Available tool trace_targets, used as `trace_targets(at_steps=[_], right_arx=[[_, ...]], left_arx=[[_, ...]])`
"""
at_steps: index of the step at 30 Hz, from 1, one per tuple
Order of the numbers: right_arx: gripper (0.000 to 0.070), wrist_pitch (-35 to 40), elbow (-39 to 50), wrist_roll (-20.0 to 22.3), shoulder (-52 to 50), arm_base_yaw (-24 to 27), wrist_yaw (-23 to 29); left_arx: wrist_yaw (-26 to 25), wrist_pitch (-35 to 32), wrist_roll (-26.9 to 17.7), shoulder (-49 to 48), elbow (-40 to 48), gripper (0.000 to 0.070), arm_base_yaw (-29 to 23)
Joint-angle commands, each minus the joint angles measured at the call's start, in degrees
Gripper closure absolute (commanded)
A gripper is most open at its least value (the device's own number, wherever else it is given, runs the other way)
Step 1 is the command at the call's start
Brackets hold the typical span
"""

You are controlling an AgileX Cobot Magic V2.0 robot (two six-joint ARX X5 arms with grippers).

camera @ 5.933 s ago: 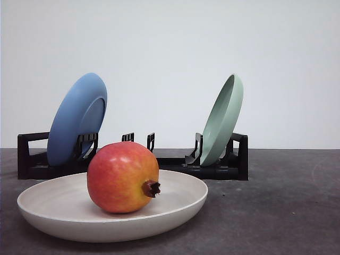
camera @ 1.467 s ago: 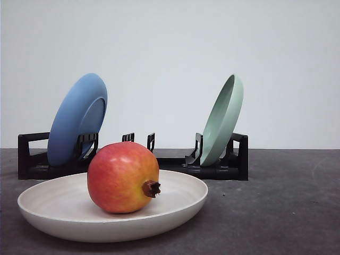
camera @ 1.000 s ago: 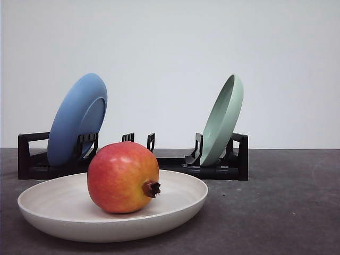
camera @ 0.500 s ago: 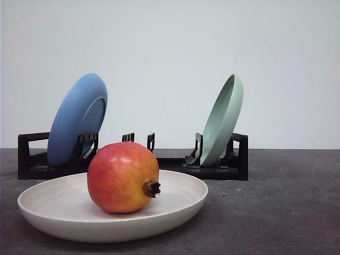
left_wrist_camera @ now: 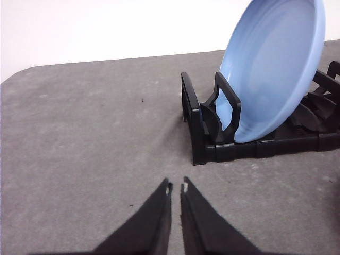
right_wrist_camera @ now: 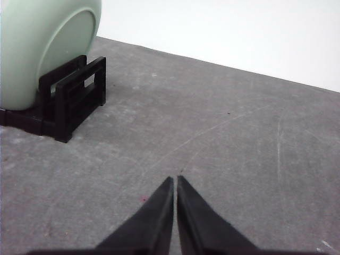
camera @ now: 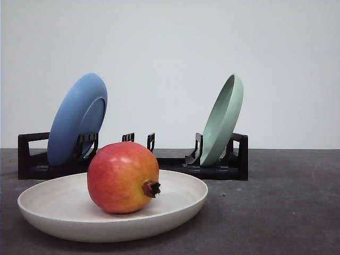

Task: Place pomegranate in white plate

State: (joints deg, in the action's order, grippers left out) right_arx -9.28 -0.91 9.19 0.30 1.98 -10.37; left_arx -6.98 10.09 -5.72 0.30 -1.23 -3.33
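- While the smooth, round pomegranate point(camera: 122, 177) is rested inside the matte cream white plate point(camera: 64, 220), its dark crown is turned sideways.
- Both tapered black grippers are seen closed, holding nothing: the left gripper point(left_wrist_camera: 176, 187) is poised over grey, speckled tabletop point(left_wrist_camera: 90, 138), with the glossy blue plate point(left_wrist_camera: 273, 66) propped in a black slotted rack point(left_wrist_camera: 212, 133) ahead of it.
- Ahead of the right gripper point(right_wrist_camera: 175, 180), the pale green plate point(right_wrist_camera: 42, 48) is cut off by the frame.
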Motion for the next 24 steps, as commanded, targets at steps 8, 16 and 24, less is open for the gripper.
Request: trace_targets(at_steps=[8,16,24], right_arx=[[0.0698,0.2,0.3,0.0,-0.1,0.0,-0.1],[0.0699,0.2,0.3,0.0,-0.1,0.0,-0.1],[0.0699,0.2,0.3,0.0,-0.1,0.0,-0.1]], left_arx=[[0.1,0.3,0.4,-0.1,0.5,0.0672,0.0],[0.1,0.3,0.4,-0.1,0.5,0.0672,0.0],[0.1,0.3,0.4,-0.1,0.5,0.0672,0.0]])
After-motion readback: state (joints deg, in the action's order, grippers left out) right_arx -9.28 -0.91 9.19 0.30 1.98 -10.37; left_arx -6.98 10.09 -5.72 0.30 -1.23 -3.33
